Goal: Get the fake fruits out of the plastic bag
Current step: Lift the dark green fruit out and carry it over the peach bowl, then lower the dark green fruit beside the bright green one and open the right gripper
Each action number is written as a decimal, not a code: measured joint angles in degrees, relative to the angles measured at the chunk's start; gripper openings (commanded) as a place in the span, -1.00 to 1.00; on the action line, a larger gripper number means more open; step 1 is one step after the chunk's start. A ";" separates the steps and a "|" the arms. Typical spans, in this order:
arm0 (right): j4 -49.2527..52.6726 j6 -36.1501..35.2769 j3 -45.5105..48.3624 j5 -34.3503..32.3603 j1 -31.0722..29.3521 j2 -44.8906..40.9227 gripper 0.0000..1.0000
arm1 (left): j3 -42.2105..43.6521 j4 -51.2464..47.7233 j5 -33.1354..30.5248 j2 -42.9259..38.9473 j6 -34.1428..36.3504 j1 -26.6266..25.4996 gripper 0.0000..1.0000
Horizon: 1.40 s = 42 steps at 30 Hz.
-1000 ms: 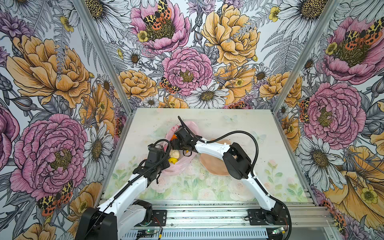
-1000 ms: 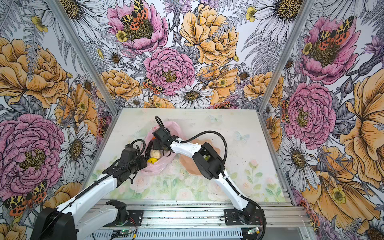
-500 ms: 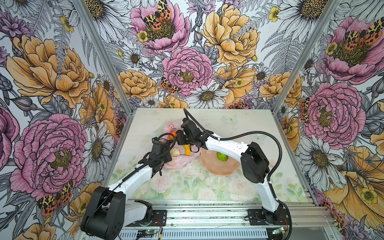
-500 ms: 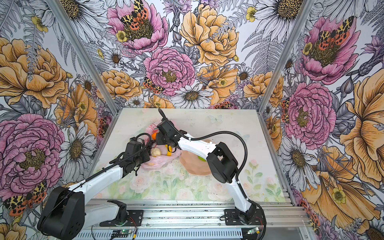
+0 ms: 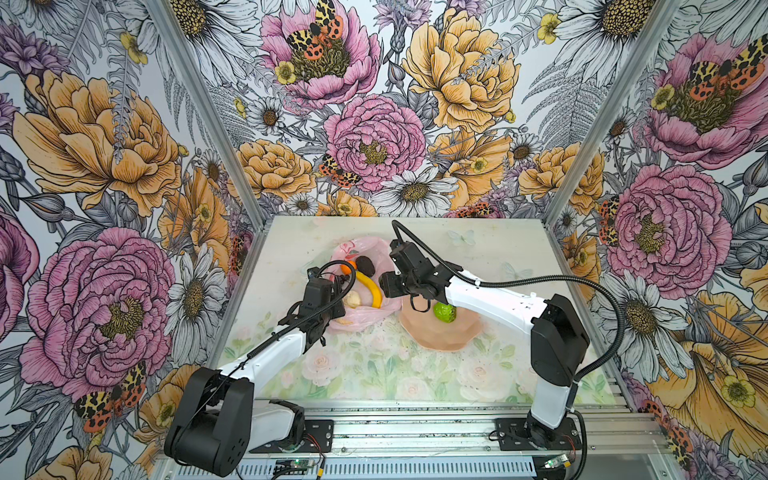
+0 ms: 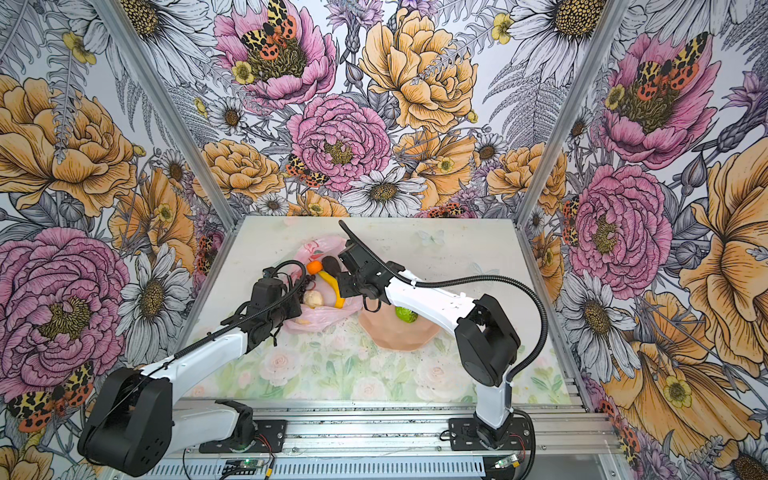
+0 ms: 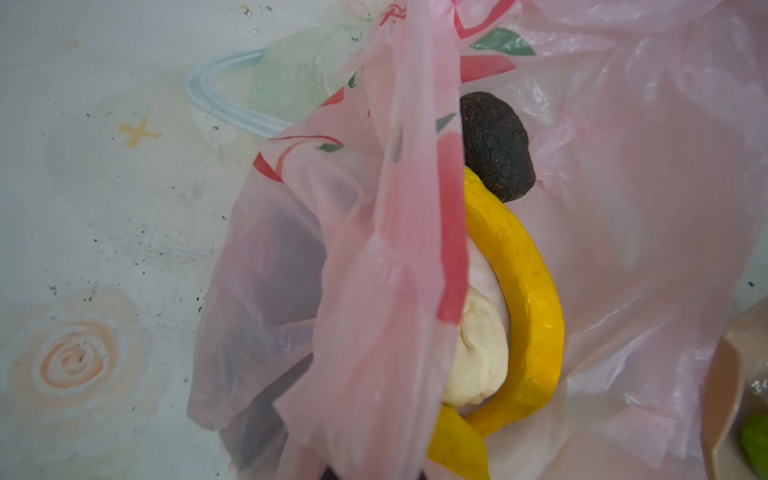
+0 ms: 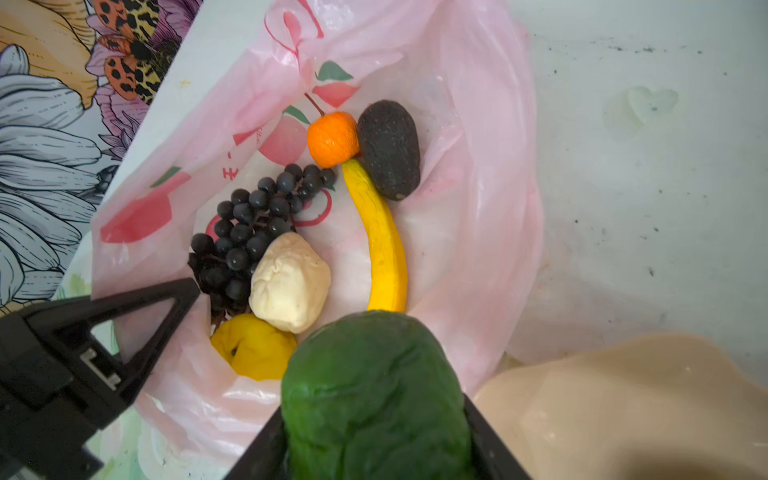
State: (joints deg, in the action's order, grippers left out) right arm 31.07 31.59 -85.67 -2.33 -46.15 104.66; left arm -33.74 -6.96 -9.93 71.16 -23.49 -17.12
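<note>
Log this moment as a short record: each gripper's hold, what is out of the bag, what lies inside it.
left gripper: shut, pinching the plastic bag at its edge
right gripper: shut on the held lime, above the bag
bowl: second lime lies in it
inside bag: orange, avocado, banana, grape bunch, cream piece, lemon
task state: unfinished

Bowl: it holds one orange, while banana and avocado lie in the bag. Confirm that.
Not an orange: the bowl holds one green lime, as both top views show. The banana and avocado do lie in the bag.
</note>
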 measured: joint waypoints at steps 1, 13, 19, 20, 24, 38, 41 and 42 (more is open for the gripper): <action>0.94 -0.04 1.22 0.00 0.00 -1.11 0.09 | 0.00 0.04 0.00 0.00 0.00 0.00 -1.00; 11.96 0.02 12.35 0.26 0.00 -10.19 0.07 | 0.00 0.42 0.02 0.00 0.00 0.00 -1.00; 16.33 0.04 16.96 -0.13 0.02 -12.61 0.06 | 0.00 0.42 0.02 0.00 -0.02 0.00 -1.00; 16.98 0.04 17.66 -0.42 0.35 -12.74 0.06 | 0.00 0.42 0.02 0.00 -0.02 0.00 -1.00; 18.60 0.02 20.31 -1.22 2.25 -12.79 0.06 | 0.00 0.42 0.02 0.00 -0.02 0.00 -1.00; 20.15 -1.31 24.00 -5.38 6.12 -12.79 0.07 | 0.15 0.39 0.00 0.00 -0.04 0.00 -1.00; 20.28 -1.68 24.11 -6.51 6.12 -12.79 0.07 | 0.17 0.42 0.00 -0.02 -0.04 0.00 -1.00; 20.35 -1.75 24.11 -6.93 6.12 -12.79 0.07 | 0.22 0.42 0.00 -0.02 -0.04 0.00 -1.00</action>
State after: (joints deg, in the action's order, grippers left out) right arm 51.42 29.85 -61.56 -9.26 -40.03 91.88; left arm -33.52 -6.55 -9.93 71.13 -23.53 -17.12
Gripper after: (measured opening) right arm 0.538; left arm 0.050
